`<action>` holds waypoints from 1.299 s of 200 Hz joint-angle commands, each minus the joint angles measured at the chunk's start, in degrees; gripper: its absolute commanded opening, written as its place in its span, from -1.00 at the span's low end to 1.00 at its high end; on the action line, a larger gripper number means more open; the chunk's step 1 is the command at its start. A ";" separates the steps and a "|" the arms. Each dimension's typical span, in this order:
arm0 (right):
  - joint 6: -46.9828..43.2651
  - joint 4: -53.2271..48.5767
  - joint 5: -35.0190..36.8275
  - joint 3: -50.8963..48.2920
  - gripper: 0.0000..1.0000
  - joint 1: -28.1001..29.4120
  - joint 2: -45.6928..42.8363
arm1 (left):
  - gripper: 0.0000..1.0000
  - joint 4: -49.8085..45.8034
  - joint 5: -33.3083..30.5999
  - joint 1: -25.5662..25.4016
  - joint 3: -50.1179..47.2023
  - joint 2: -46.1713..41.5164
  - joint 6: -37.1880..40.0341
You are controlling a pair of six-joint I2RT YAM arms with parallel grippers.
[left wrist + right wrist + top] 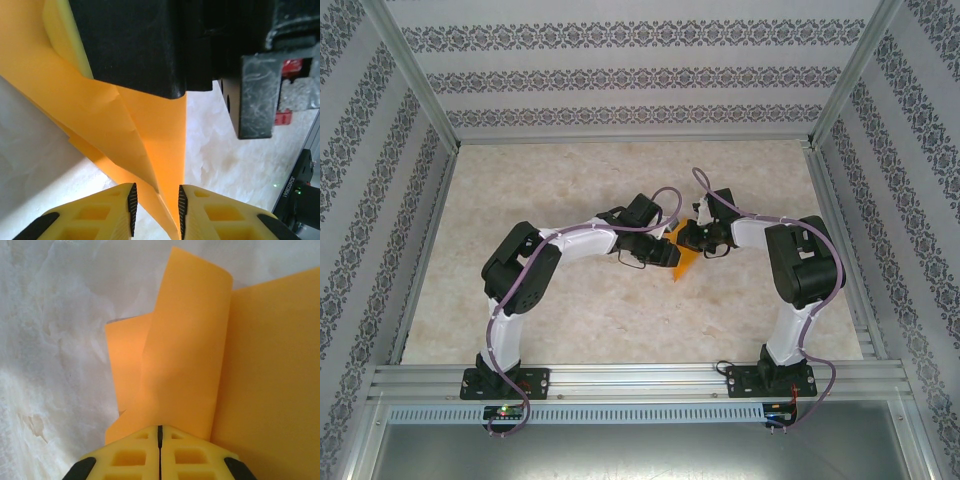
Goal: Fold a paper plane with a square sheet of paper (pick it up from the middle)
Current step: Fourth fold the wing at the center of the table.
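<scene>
The orange sheet of paper [682, 262] is partly folded, with layered flaps and creases, and lies on the table's middle between both grippers. My right gripper [694, 240] is shut; in its wrist view the fingertips [160, 434] meet at the paper [190, 340], pinching its near edge. My left gripper [660, 252] is open. In the left wrist view a narrow folded strip of the paper [150, 130] runs down between its fingers [132, 206], lying against the right pad [182, 210]. The right gripper's black body [150, 45] covers the paper's far end.
The marble-patterned table [570, 300] stretches all around the two arms. Aluminium frame rails [620, 375] run along the near edge, and patterned walls [620, 75] close in the back and sides. A black arm part [255, 95] hangs at the right of the left wrist view.
</scene>
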 commanded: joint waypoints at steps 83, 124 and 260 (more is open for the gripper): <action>0.85 -1.36 -0.17 -1.53 -0.90 -0.93 -0.09 | -0.44 2.83 0.88 -1.34 -1.55 1.90 -1.02; 0.94 -1.13 -0.37 -1.77 -0.90 -1.02 -0.30 | -0.50 1.79 -0.30 -1.43 -1.16 2.89 -0.46; 3.20 4.12 -3.96 -4.26 -0.91 -2.46 -0.28 | -0.69 -0.08 0.27 -1.61 1.64 6.55 0.71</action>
